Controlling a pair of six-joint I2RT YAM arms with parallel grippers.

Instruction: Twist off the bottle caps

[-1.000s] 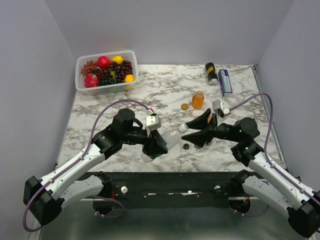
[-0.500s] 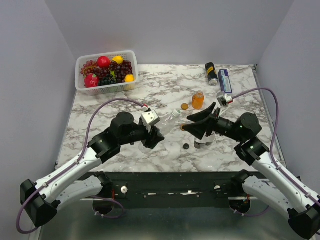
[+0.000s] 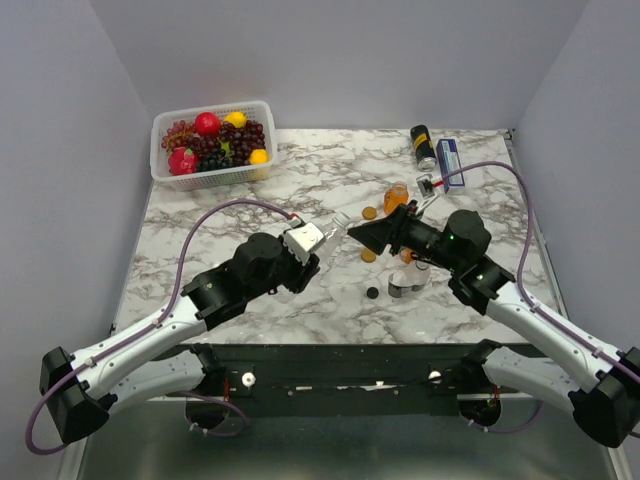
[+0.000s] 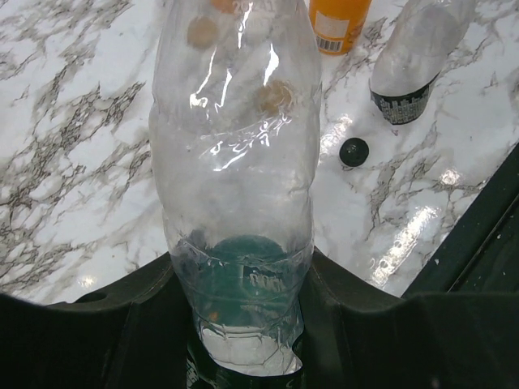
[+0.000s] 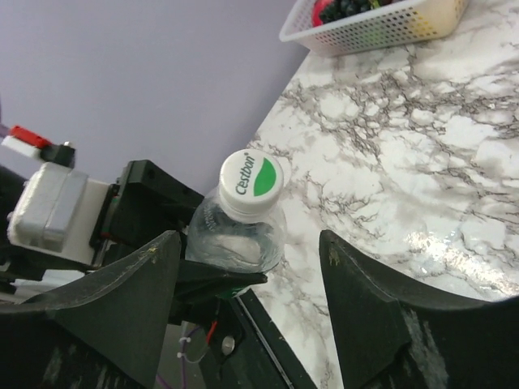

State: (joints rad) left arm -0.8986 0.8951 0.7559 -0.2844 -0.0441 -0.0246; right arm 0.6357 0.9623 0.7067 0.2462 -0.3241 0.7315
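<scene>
bottle cap (image 5: 251, 183), centre frame, likely slick, best pinched across its rim by wide-spread right gripper (image 5: 249, 241); thin, light, crushable clear bottle (image 4: 235, 162) clamped low in left gripper (image 4: 243, 312).

Worktop (image 3: 300, 175) is white marble with grey veins, the clear bottle (image 4: 235, 162) has a white-and-green cap (image 5: 251, 182), plus an orange bottle (image 4: 336, 24) and a black loose cap (image 4: 353, 151).

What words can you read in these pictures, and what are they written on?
"Cestbon": on the white and green cap of the held clear bottle.
On the orange bottle: a barcode and tiny print, too small to read.
On the other clear bottle: white print on a black label, too blurred to read.
On the black can and blue box: too small to read.
</scene>
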